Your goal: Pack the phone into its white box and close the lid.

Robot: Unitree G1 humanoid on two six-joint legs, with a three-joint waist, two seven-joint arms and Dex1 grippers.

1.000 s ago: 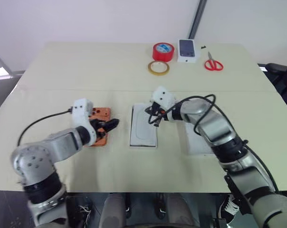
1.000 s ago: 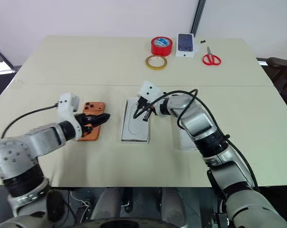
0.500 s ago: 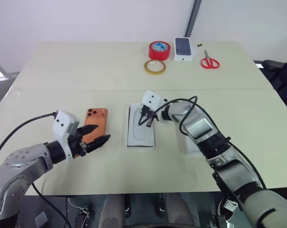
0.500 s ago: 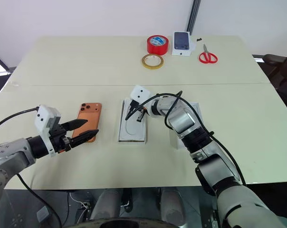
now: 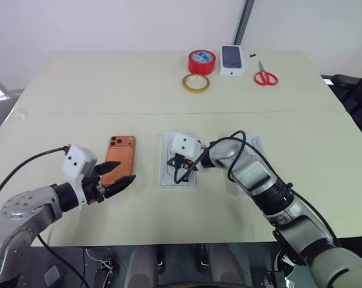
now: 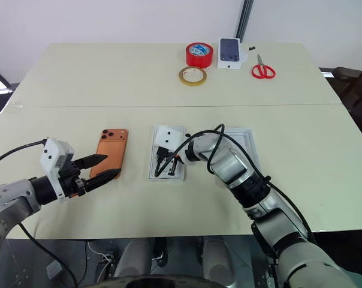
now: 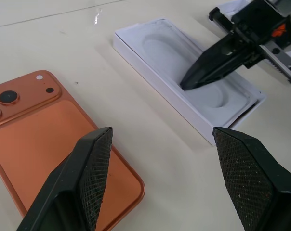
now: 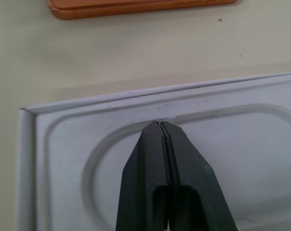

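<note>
The orange phone (image 5: 120,157) lies camera side up on the table at the left. My left gripper (image 6: 112,165) hangs open and empty just above the phone's near end. At the centre, a flat white insert (image 5: 169,157) with an oblong recess sits in a shallow white rimmed piece, which I take for the lid. My right gripper (image 8: 161,125) is shut, its tips down in the insert's recess. The white box (image 6: 237,128), a thin white rim around a whitish floor, lies to the right, partly behind my right arm.
Along the table's far edge stand a red tape roll (image 5: 202,61), a tan tape ring (image 5: 196,83), a small white box (image 5: 232,60) printed with a dark phone, and red scissors (image 5: 265,77). A black cable loops off my right wrist.
My left gripper has drawn back from over the phone, which now lies free on the table. My right gripper, still shut, has slid along the insert toward its near end.
</note>
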